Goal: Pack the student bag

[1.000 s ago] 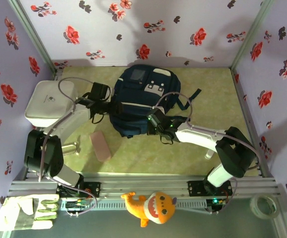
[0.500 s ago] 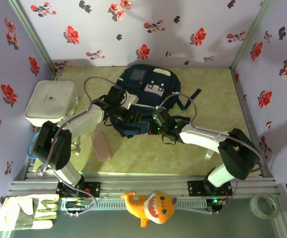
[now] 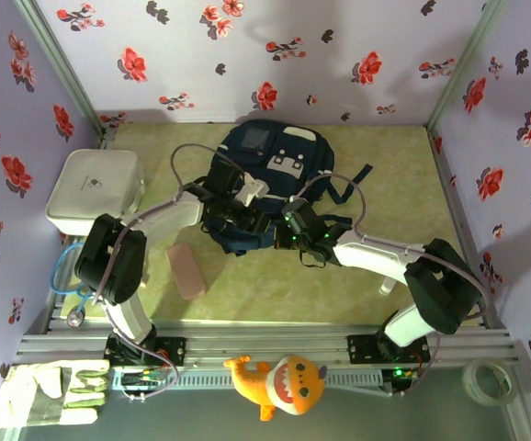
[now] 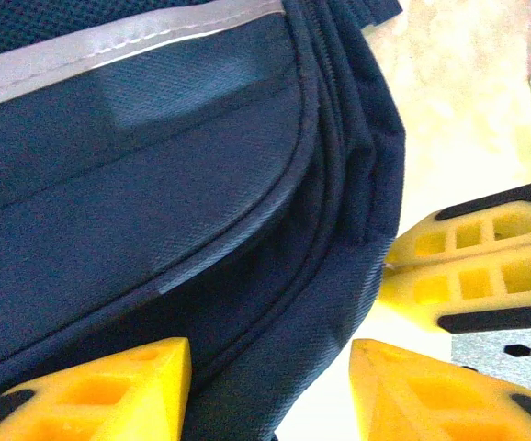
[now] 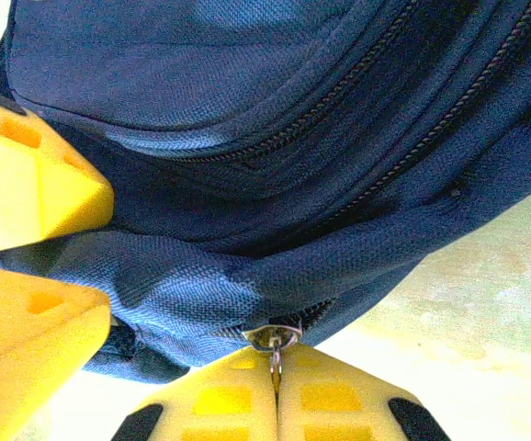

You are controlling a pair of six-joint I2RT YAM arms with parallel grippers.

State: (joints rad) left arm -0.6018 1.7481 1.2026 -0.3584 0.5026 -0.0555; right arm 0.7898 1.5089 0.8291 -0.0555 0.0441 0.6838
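- The student bag (image 3: 267, 170) lies flat on the yellow-green counter (image 3: 389, 175). Its near edge reaches both hands and the rest stretches away beyond them toward the back wall.
- The left hand (image 4: 270, 372) is open, its yellow fingers (image 4: 100, 390) spread apart. The bag's rounded, seamed edge lies in the gap, closer to the finger on the right of the wrist view. A strip of pale counter shows beside that finger.
- The right hand (image 5: 276, 372) is closed, its two fingers pressed flat together. They pinch the small metal zip pull (image 5: 275, 342), which sits right at their tips on the bag's bottom edge.
- Just above that pinch, the navy fabric bunches into a fold that runs sideways to the left hand's spread fingers.
- Beyond the right hand's tips, two dark zip tracks (image 5: 367, 78) run side by side across the bag's panel.
- The two hands sit just beside each other at the bag's near edge. In the left wrist view, the right hand's closed tips touch the fabric just to the right of the left hand.
- A white rounded box (image 3: 91, 188) sits well apart, out to the left of the left hand.
- A flat pink thing (image 3: 187, 269) lies on the counter, nearer the arm bases than the left hand and a little to its left.
- Behind both hands, past the base rail, lie a work glove (image 3: 50, 393), an orange shark toy (image 3: 279, 384) and a tape roll (image 3: 488, 382).
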